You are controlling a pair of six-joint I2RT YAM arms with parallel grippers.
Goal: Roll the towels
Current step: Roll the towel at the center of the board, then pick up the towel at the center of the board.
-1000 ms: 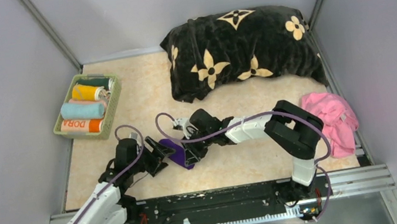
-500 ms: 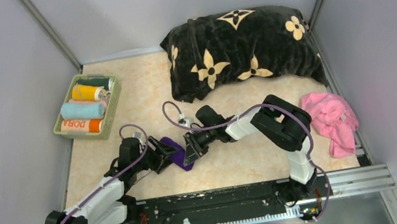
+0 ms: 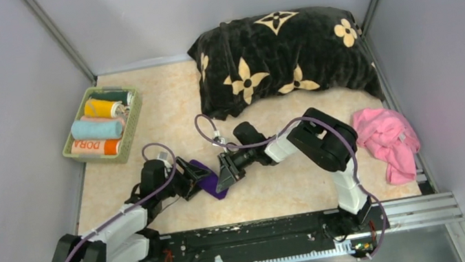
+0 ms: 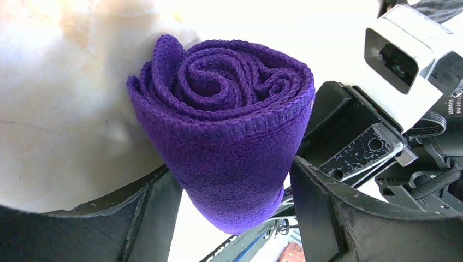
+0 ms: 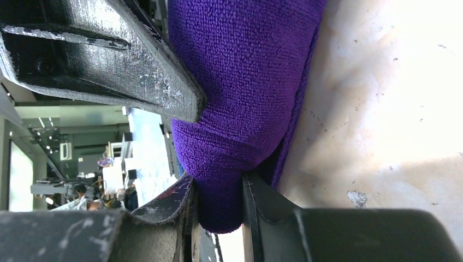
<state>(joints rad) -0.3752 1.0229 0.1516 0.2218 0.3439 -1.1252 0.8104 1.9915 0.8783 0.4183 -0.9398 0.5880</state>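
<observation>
near the front of the worktop (image 3: 164, 113), the rolled purple towel (image 3: 210, 179) is between the left claw's open fingers, its end pinched by the right claw (image 5: 217, 185); it could be unrolled by an uneven release.

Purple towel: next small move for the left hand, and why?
Probably close the left hand firmly on the purple towel. It is already rolled, its spiral end showing, and the left fingers flank it, grip unclear, while the right hand pinches one end.
</observation>
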